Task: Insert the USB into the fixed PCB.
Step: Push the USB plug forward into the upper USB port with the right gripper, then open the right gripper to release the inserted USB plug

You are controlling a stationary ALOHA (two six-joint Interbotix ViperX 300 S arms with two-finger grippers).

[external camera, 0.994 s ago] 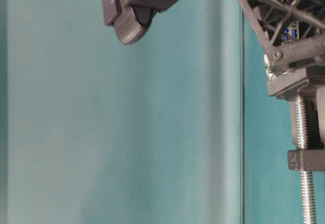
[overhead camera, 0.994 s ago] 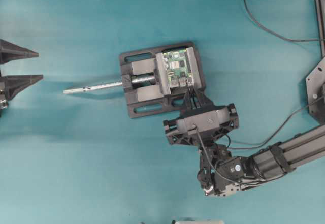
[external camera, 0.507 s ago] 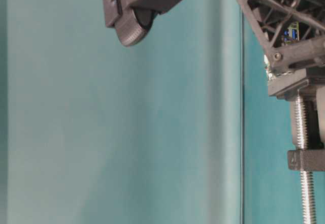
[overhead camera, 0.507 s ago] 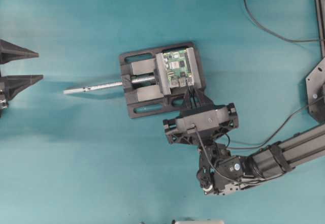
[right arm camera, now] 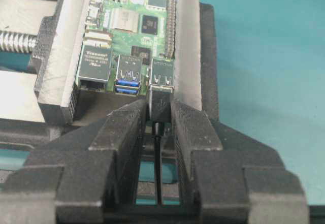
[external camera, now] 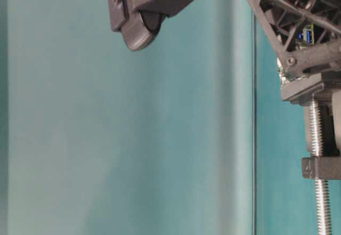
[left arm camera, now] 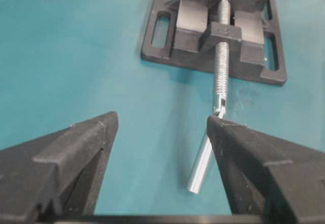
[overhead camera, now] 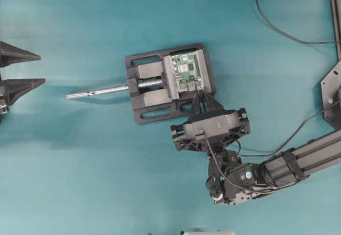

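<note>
Where the right gripper [right arm camera: 157, 113] pinches its two fingers narrowly on the USB [right arm camera: 160, 102], the dark plug stands between the pads with its front end at the mouth of the rightmost silver port on the fixed PCB [right arm camera: 133, 31]; how deep it sits in the port I cannot tell. Its thin black cable [right arm camera: 157, 168] runs straight back between the fingers. Just left of that port lies a blue-lined twin port, and farther left a larger silver one, so the plug has a neighbour close on its left and the vise's jaw block [right arm camera: 188, 51] close on its right.

Seen from overhead, the green board [overhead camera: 187, 71] is clamped in the black vise [overhead camera: 160, 88], whose silver screw rod [overhead camera: 98, 91] juts out leftward over the teal table [overhead camera: 80, 165]. The right gripper [overhead camera: 199, 97] reaches the board's near edge from below, at the vise's lower right corner.

Well apart, at the left edge, the left gripper [overhead camera: 21, 69] rests with its fingers spread wide, holding nothing; bare table lies between it and the rod's tip [left arm camera: 195, 183].
</note>
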